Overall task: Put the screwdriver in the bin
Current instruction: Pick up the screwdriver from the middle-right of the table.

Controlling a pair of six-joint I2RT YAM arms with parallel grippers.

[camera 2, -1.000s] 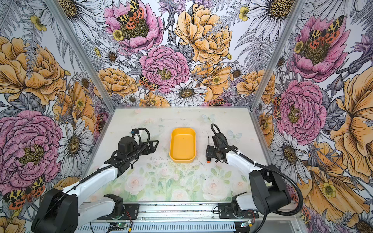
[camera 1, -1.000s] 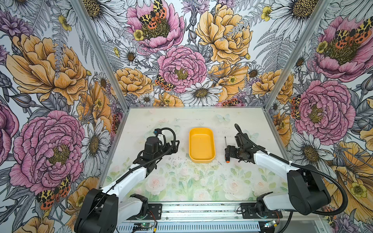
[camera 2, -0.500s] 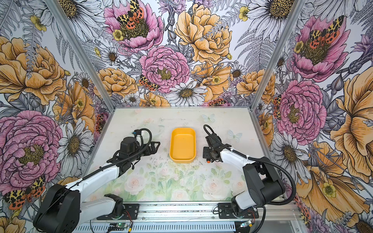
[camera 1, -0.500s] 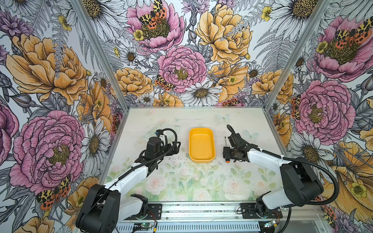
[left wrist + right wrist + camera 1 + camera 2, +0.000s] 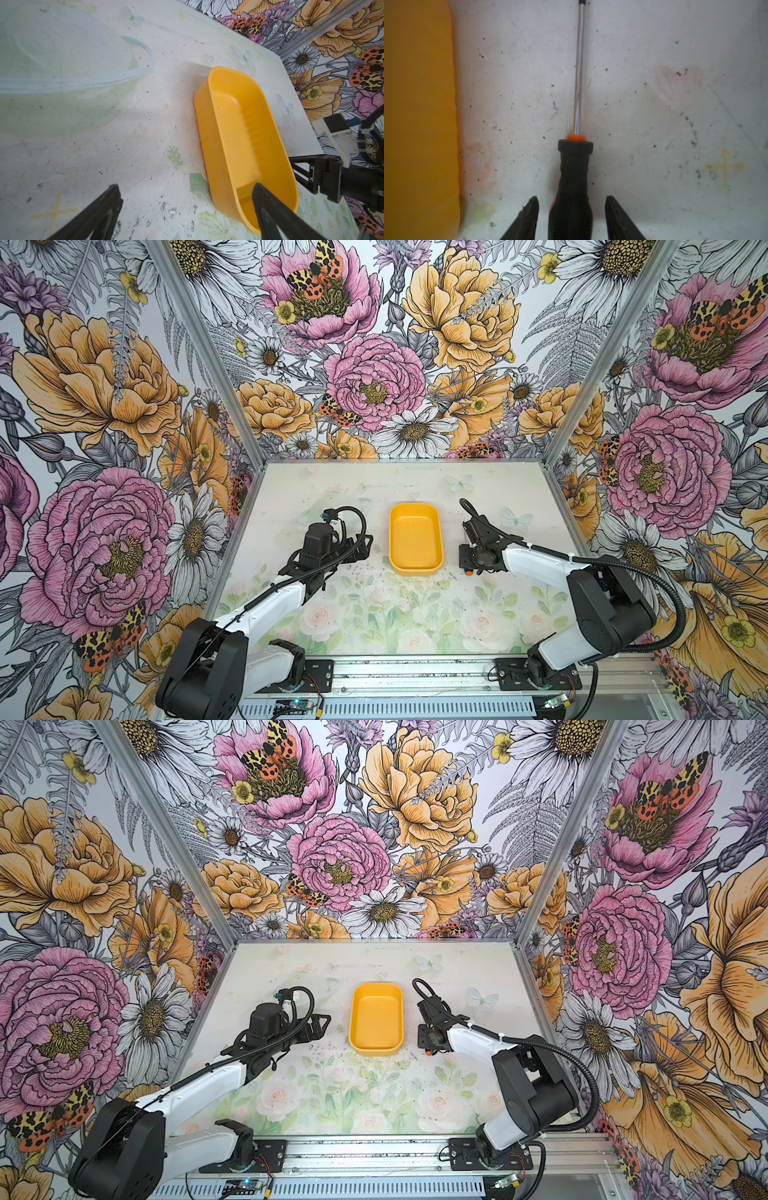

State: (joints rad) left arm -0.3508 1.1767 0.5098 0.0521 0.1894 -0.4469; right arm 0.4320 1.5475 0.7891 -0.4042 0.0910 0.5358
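Two robot arms reach in from the table's (image 5: 374,614) near edge. The right gripper (image 5: 572,198) straddles the black handle of the one screwdriver (image 5: 575,162), a finger on each side with gaps showing, seemingly not touching it. The screwdriver lies flat on the table, shaft toward the far edge, just beside the one yellow bin (image 5: 414,539) at mid-table, on its right-edge side. The left gripper (image 5: 186,187), fingers spread wide, is near the bin's opposite long side.

Bin (image 5: 414,537): plain yellow-orange. Screwdriver (image 5: 572,187): black handle w/ orange collar & end cap, shiny silver shaft, dark tip. Worktop (image 5: 374,614): pale white-green, faded roses, leaves, butterflies, black specks. Walls (image 5: 370,377): pink, orange & white floral print w/ spotted moths.
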